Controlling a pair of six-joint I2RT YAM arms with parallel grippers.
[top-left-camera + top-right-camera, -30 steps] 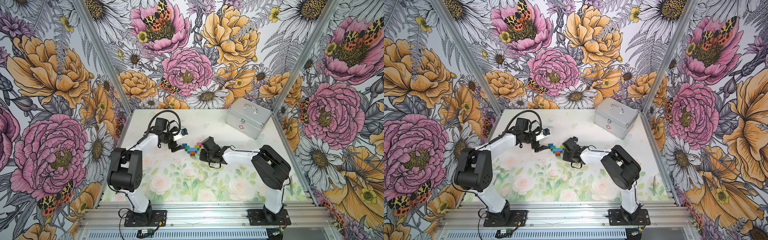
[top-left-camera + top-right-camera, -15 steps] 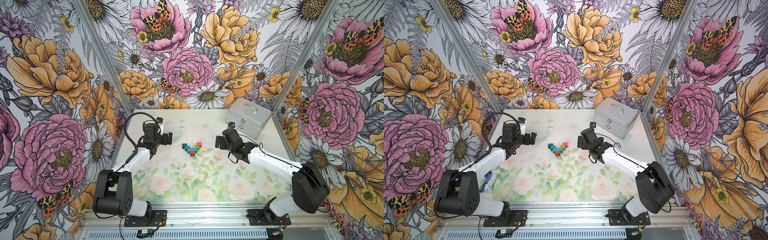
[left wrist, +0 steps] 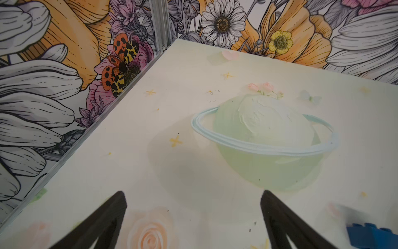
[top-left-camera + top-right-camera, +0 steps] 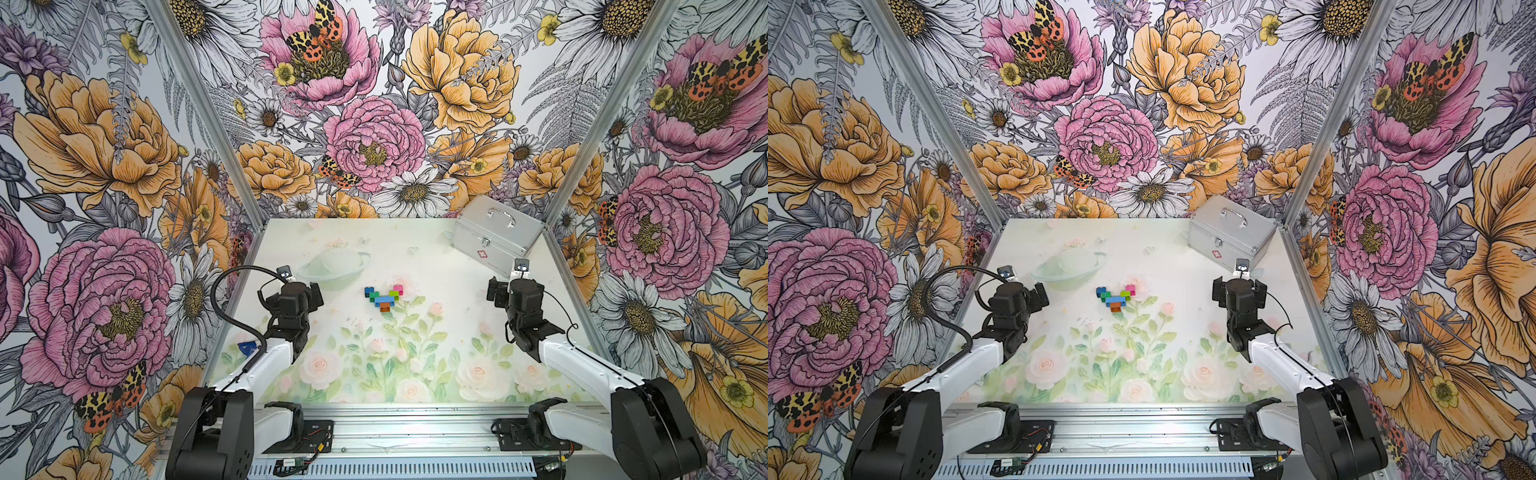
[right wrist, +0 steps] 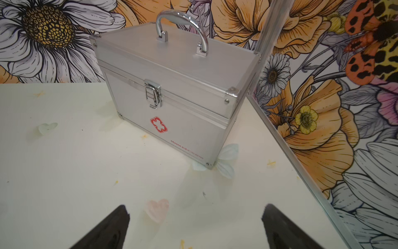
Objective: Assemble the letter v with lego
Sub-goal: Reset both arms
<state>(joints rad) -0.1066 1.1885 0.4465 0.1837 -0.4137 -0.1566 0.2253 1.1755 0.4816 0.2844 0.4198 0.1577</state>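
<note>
latched silver case (image 5: 172,71) (contents hidden), letter v (image 4: 384,297) apart

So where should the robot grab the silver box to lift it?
Probably the handle, coming down from above. The box stands upright, and the handle arches clear of the lid, leaving a gap under it. Its flat sides look too wide to pinch.

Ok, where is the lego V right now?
In both top views the lego V lies flat at mid-table, just right of the printed ringed planet and well short of the silver first-aid case in the far right corner.
</note>
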